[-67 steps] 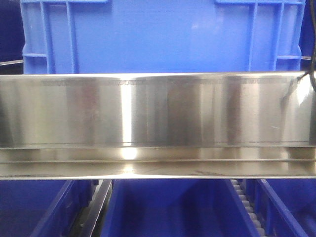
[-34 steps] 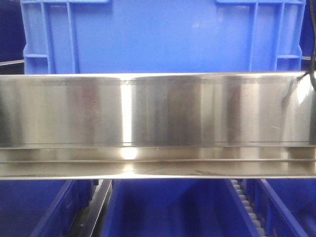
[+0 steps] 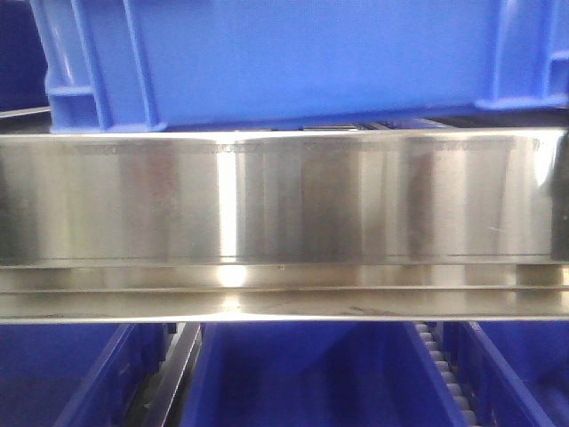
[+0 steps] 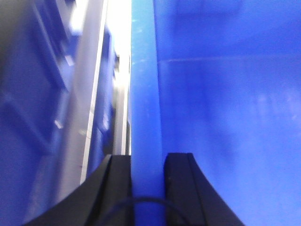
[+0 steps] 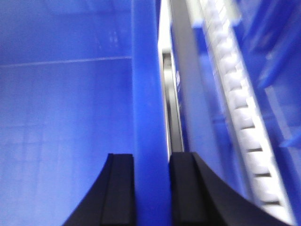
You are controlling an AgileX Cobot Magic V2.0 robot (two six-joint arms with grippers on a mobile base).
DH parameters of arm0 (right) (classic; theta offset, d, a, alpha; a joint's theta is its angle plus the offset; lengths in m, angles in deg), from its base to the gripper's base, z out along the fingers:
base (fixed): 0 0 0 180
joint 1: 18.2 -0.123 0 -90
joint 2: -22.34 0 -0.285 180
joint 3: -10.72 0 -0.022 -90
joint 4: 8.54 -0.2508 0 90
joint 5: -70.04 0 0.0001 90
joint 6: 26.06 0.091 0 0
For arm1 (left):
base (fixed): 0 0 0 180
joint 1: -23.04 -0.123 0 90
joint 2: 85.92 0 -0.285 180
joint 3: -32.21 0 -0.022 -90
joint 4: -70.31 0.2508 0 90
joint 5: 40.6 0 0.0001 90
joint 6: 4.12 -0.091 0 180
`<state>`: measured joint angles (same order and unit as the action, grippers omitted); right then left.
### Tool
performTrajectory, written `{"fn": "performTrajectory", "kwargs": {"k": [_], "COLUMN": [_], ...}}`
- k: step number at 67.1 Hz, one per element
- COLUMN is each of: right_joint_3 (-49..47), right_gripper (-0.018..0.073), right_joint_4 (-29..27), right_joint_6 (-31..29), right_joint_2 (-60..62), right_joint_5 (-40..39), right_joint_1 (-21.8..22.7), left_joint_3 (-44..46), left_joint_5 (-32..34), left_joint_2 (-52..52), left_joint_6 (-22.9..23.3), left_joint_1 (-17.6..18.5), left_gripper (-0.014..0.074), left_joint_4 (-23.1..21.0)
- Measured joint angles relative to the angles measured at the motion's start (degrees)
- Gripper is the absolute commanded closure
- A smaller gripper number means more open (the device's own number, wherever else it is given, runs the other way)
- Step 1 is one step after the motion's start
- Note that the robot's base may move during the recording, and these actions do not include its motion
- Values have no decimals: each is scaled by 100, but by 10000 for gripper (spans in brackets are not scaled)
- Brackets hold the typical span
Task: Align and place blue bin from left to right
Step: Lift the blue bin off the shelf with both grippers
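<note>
The blue bin [image 3: 302,58] fills the top of the front view, lifted and tilted, its underside showing above the steel rail with the right end higher. In the left wrist view my left gripper [image 4: 146,162] is shut on the blue bin's left wall rim [image 4: 143,94], one black finger on each side. The right wrist view shows my right gripper [image 5: 151,162] shut on the opposite wall rim [image 5: 148,84] the same way. The bin's smooth inner floor [image 4: 230,122] lies beside each rim. Neither gripper shows in the front view.
A wide polished steel rail [image 3: 284,222] crosses the front view below the bin. Darker blue bins [image 3: 302,374] sit underneath it, with a white roller track [image 3: 444,365] between them. The roller track [image 5: 235,94] also runs along the right wrist view.
The blue bin has risen off the shelf and tilted; its bottom edge now shows above the rail, and a dark gap has opened beneath it.
</note>
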<state>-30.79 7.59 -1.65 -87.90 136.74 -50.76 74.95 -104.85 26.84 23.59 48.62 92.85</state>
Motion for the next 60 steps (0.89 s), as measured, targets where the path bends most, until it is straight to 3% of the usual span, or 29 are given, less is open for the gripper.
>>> {"fn": "performTrajectory", "kwargs": {"k": [15, 23, 40, 52, 60], "right_joint_3": [63, 364, 1648, 2532, 2980], "right_gripper": [636, 636, 636, 636, 636], "right_joint_4": [335, 493, 1207, 1695, 1941], "right_joint_6": [180, 358, 1152, 1732, 2079], "right_joint_2": [415, 720, 1755, 2492, 2826], "right_joint_5": [392, 392, 237, 274, 313], "right_joint_1": [-359, -579, -1143, -1579, -1930], "left_joint_3": [0, -24, -873, -1737, -2167], "left_joint_5": [-449, -825, -941, -955, -989], "left_joint_2": [-379, -607, -1353, -1872, -2208], "left_joint_6": [302, 552, 1203, 2000, 2310], "left_joint_1": [235, 456, 1173, 1981, 2250], "left_gripper": [707, 707, 707, 707, 707], "left_joint_4": [154, 496, 1126, 1883, 2021]}}
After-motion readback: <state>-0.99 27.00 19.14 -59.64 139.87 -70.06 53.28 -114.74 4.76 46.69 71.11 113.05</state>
